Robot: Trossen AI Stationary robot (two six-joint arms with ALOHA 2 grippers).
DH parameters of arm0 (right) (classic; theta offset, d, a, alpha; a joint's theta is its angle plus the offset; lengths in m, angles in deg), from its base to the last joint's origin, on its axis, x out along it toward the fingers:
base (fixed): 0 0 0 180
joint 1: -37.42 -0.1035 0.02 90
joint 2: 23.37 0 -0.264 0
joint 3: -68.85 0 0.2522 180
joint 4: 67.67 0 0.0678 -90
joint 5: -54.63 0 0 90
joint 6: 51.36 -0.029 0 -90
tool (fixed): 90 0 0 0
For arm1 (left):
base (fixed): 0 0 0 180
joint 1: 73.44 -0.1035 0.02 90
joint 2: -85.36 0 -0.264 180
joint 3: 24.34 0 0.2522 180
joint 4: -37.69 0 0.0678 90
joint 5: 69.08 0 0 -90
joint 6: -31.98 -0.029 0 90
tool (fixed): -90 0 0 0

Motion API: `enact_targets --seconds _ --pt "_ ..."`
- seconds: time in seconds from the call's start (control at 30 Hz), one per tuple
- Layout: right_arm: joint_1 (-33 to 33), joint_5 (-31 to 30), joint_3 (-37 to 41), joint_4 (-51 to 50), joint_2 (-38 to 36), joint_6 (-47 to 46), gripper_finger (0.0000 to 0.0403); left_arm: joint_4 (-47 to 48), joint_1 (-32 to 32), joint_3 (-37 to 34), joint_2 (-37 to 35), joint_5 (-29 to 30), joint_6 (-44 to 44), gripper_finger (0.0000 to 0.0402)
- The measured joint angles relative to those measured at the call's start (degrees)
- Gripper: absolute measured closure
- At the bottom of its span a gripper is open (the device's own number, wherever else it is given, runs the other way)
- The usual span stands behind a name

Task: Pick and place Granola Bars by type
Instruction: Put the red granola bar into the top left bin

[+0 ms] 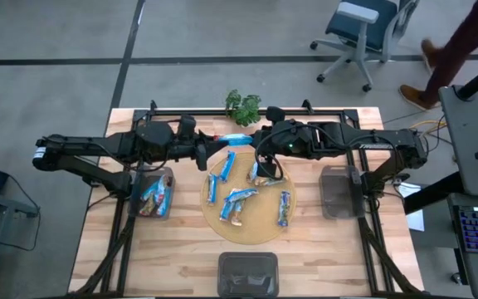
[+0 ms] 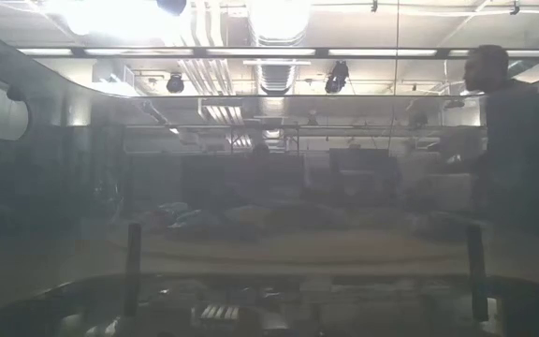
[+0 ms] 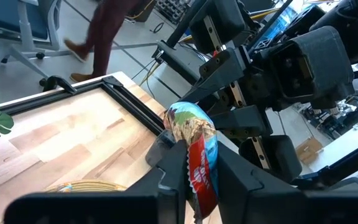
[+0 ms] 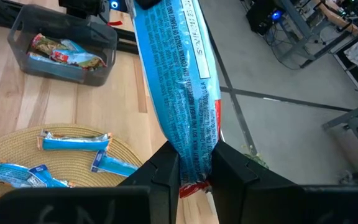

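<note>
One blue granola bar hangs in the air over the table's far middle, between my two grippers. My left gripper comes at it from the table's left and is shut on one end. My right gripper comes from the right and is shut on the other end. Several more granola bars lie flat on a round woven mat at the table's middle. A few bars lie in the left grey bin. My left gripper pinches the bar's end with the red marking between its two fingers, coming nearly level from the table's left. The bar runs on past the fingers toward my right gripper, clear of the table. My right gripper pinches the bar's other end between its two fingers, slanting down from the table's right. The red-edged seal reaches back between the fingers. The bar's blue length stretches away toward my left gripper, lifted clear.
A grey bin stands right of the mat, another at the near edge. A small plant stands at the far edge. A person walks on the floor beyond the table's far right.
</note>
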Motion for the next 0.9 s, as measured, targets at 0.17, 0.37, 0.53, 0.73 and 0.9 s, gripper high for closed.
enact_targets --seconds 0.17,0.37,0.53,0.73,0.9 --pt "0.0 0.8 0.0 0.0 0.0 1.1 0.0338 0.0 0.0 0.0 0.0 0.0 -0.2 0.0359" --pt "0.0 3.2 0.0 0.4 0.0 1.8 0.0284 0.0 -0.3 0.0 -0.1 0.0 -0.8 0.0360" --pt "0.1 2.8 -2.0 1.0 0.0 1.9 0.0226 -0.3 -0.9 0.0 -0.3 0.1 -1.9 0.0360" --pt "0.2 0.2 -6.1 0.4 -0.1 2.9 0.0181 1.8 -1.6 0.0 -2.3 0.3 -3.8 0.0360" --pt "0.2 0.1 -9.2 -3.3 -0.1 3.5 0.0168 14.8 -1.9 3.5 -5.1 3.3 -4.1 0.0360"
